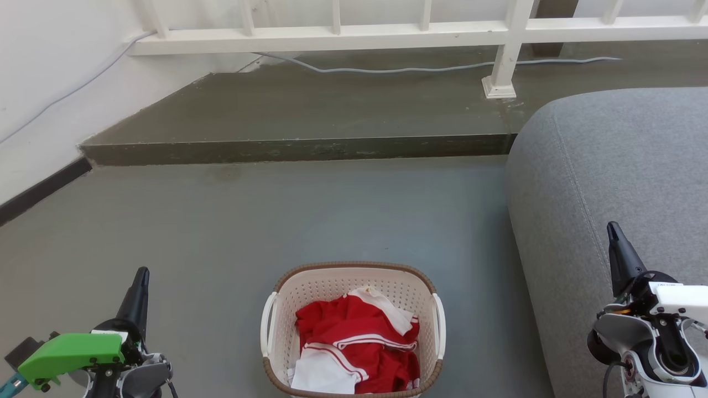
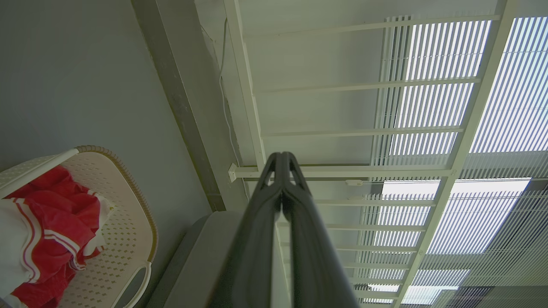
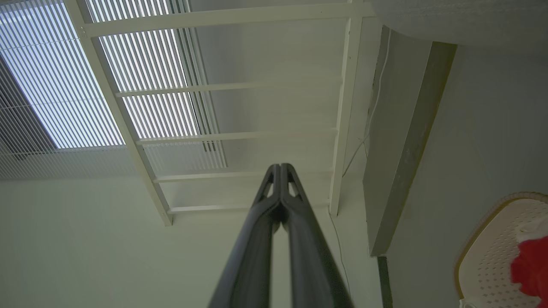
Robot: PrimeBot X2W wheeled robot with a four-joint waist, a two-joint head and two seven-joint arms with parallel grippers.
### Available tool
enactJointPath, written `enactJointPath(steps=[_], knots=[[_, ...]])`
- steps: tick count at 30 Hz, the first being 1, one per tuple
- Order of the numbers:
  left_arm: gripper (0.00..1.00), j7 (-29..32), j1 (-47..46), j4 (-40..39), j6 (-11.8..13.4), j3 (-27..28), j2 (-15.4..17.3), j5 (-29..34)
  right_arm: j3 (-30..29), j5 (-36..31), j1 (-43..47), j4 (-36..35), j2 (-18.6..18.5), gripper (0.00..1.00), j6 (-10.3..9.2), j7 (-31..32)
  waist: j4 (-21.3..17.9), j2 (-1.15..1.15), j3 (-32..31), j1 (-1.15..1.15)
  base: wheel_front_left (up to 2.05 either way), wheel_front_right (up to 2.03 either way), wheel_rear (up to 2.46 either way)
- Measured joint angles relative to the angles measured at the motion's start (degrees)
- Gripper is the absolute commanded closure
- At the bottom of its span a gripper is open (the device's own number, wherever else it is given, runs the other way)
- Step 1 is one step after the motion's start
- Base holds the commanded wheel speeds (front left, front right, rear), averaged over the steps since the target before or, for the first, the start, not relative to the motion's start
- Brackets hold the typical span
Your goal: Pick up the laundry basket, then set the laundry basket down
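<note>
Left hand (image 1: 141, 274) at the lower left of the head view, nearest the camera, green housing (image 1: 72, 351) on its wrist, dark fingers pointing up and away. In the left wrist view the left hand (image 2: 281, 157) has both fingers pressed together at the tips, holding nothing. It hangs over the grey floor (image 1: 221, 232), well apart from the laundry basket (image 1: 332, 288). The basket sits upright on the floor at bottom centre, between the two hands and touched by neither; cream perforated walls, brown woven-look rim, white left handle (image 1: 268, 326) and right handle (image 1: 441, 326) both free. Inside it, a crumpled red garment (image 1: 354, 331) with white stripes, a white piece (image 1: 323, 371) at the front left. The basket wall (image 2: 128, 222) and red cloth (image 2: 55, 222) show at the left wrist view's lower left, and basket (image 3: 492, 252) and cloth (image 3: 531, 265) at the right wrist view's lower right. Right hand (image 1: 612, 228) at the lower right, over the edge of the grey sofa (image 1: 608, 166), fingers up; in its own view the right hand (image 3: 280, 167) is closed tip to tip, gripping nothing. The sofa stands near the basket's right side, not touching. Behind: white wall (image 1: 44, 66) on the left, a raised dark step (image 1: 298, 110) across the middle, a grey cable (image 1: 387, 70) lying on it, and a white railing (image 1: 332, 33) along the top.
</note>
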Motion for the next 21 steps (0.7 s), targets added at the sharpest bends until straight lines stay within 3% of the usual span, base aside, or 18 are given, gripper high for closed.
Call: enactJointPath(steps=[21], knots=[[1.0, 0.07, 0.0, 0.0, 0.0, 0.02, -0.01, 0.0, -0.04, -0.07, 0.0, 0.0, 0.02, 1.0, 0.0, 0.01, 0.0, 0.0, 0.0, 0.0, 0.0, 0.0, 0.0]])
